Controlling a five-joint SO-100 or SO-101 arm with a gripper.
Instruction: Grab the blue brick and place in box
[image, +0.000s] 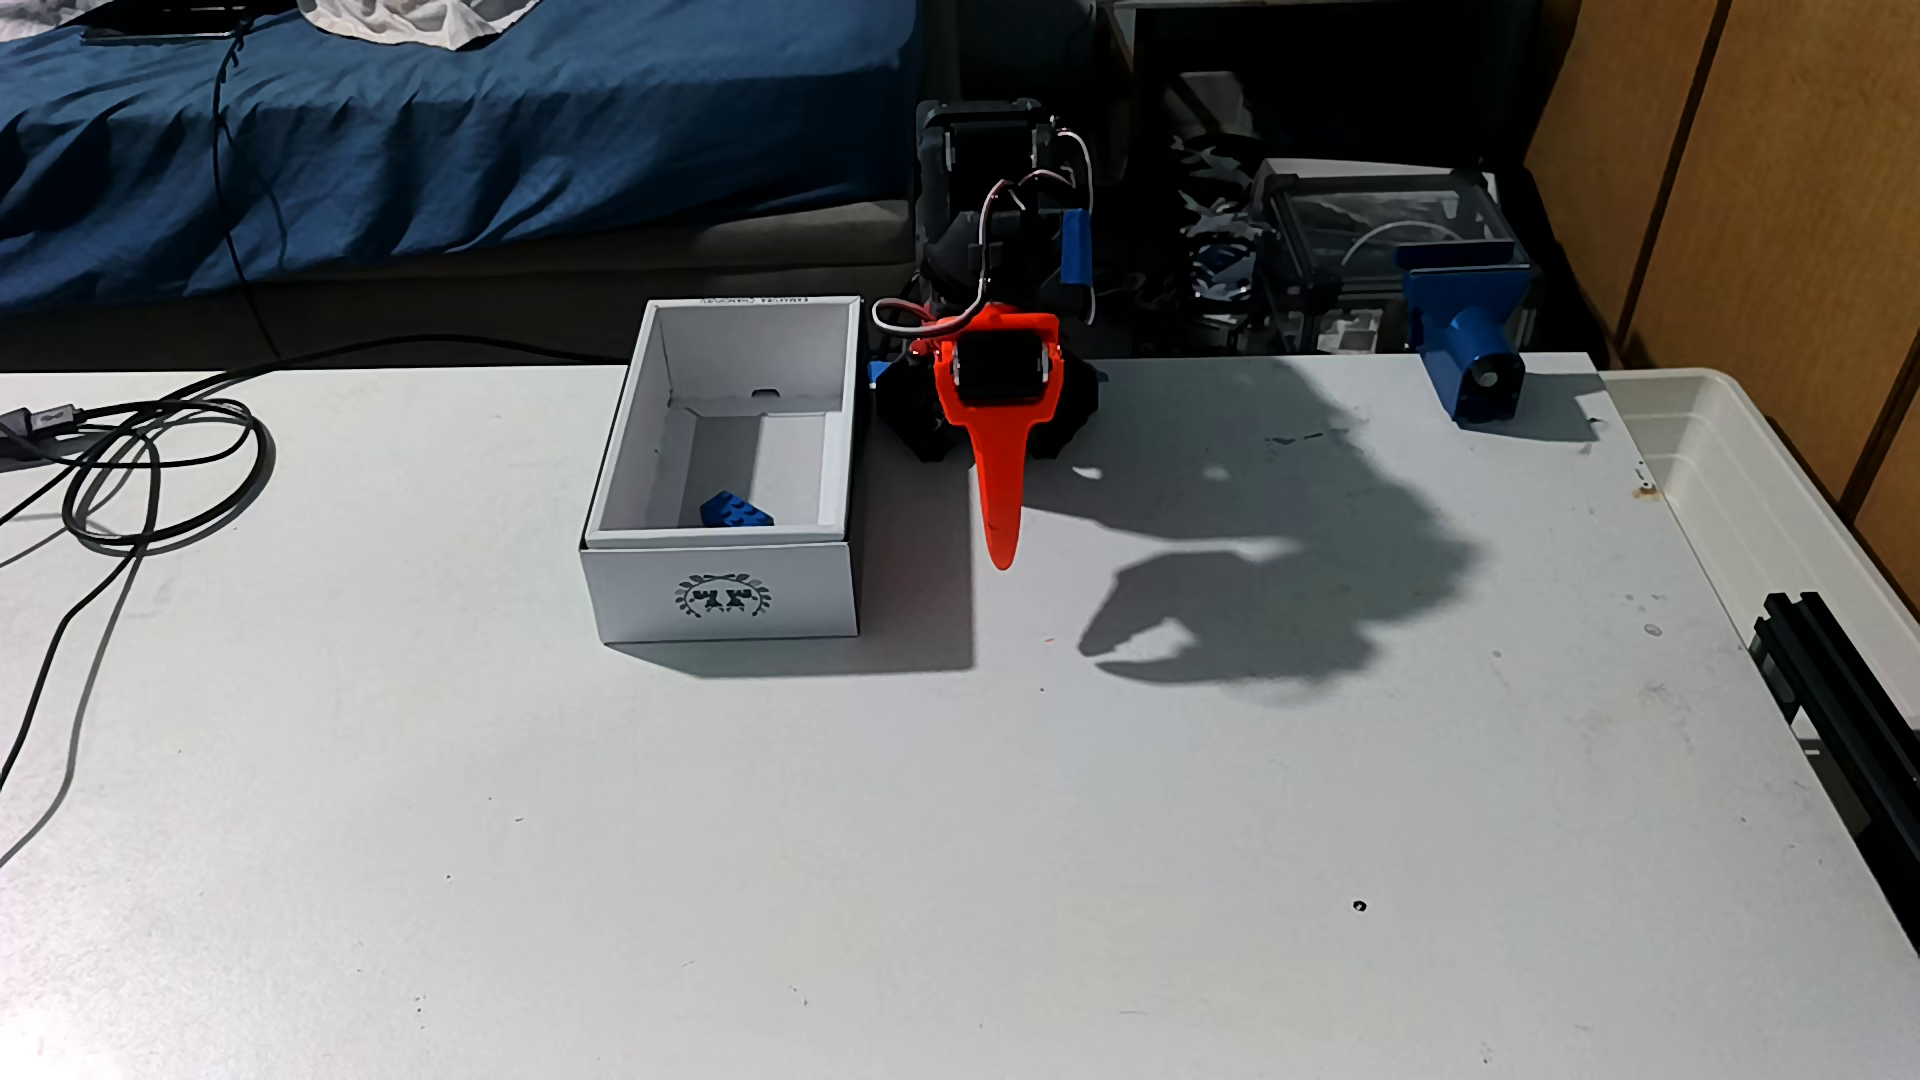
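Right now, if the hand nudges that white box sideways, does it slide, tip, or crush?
The box probably slides rather than tips: it sits flat on the smooth table with a broad base. It looks like thin cardboard holding one blue brick, so likely light. Its open top may let the walls flex.

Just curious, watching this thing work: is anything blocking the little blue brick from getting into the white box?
Nothing does: the blue brick already lies on the floor of the white cardboard box, near its front wall. The orange gripper hangs beside the box on its right, holding nothing.
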